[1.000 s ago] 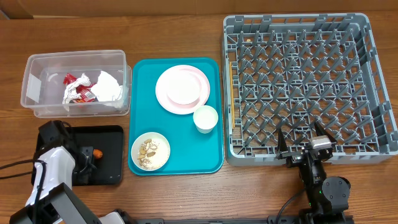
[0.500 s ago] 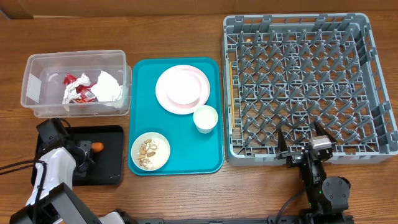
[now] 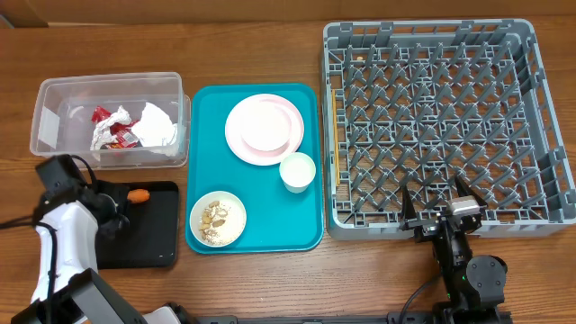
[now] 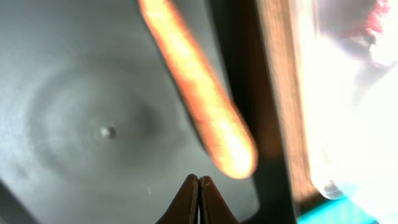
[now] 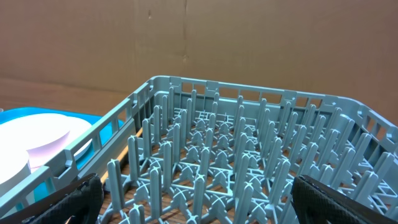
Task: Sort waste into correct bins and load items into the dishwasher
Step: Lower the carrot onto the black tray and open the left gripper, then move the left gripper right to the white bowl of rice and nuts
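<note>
Orange, smooth and tapered, the carrot (image 3: 138,194) is lying on the matte black tray (image 3: 153,238), near its far edge by the clear tub (image 3: 45,99). L gripper (image 4: 199,186) is hovering just beside it w/ fingertips pressed together, pinching nothing. R gripper (image 3: 436,203) is sitting spread wide at the edge of the latticed grey rack (image 3: 432,54). Crinkled red wrapper (image 3: 110,126) & crumpled napkins (image 3: 158,124) are resting inside the tub.
</note>
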You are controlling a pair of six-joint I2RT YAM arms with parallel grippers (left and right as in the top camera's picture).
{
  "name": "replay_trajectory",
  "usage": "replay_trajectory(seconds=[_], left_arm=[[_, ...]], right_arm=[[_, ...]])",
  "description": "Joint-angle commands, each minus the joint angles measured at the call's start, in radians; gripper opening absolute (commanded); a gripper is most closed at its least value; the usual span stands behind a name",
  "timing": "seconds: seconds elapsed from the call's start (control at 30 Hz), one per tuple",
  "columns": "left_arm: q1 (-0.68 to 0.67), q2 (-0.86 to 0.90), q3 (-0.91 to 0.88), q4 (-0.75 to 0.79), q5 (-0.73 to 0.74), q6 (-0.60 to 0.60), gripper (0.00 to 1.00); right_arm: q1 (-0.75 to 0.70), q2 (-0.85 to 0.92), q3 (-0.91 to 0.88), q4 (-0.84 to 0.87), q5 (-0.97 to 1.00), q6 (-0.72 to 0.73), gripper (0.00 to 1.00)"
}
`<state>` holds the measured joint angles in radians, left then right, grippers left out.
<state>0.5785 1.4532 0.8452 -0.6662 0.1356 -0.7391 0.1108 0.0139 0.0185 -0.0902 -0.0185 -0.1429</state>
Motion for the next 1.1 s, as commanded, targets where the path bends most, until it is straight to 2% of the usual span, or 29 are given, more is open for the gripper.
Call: replay_trajectory(seconds=[0.0,0.27,0.43,0.73,0.9,1.07], left_arm=[[0.004,-0.003,0.125,-0.111,0.117,0.121,0.04],[-0.049,-0.003,0.250,-0.321,0.320,0.264,0.04],[-0.182,-0.003,0.251,-0.369,0.326,0.299,0.04],[-0.440,-0.002,0.251,-0.344,0.324,0.291,0.04],[-0.603,-0.002,0.251,-0.323,0.248,0.256,0.04],[-0.777,-0.002,0.251,-0.322,0.076,0.167,0.04]], right_arm=[[-0.006,-0.011,-0.010,0.006,0.005,-0.003,1.00],[-0.006,-0.011,-0.010,0.006,0.005,-0.003,1.00],[-0.006,-0.011,-0.010,0.006,0.005,-0.003,1.00],[-0.006,-0.011,-0.010,0.006,0.005,-0.003,1.00],[-0.006,-0.011,-0.010,0.006,0.005,-0.003,1.00],[-0.006,-0.011,-0.010,0.006,0.005,-0.003,1.00]])
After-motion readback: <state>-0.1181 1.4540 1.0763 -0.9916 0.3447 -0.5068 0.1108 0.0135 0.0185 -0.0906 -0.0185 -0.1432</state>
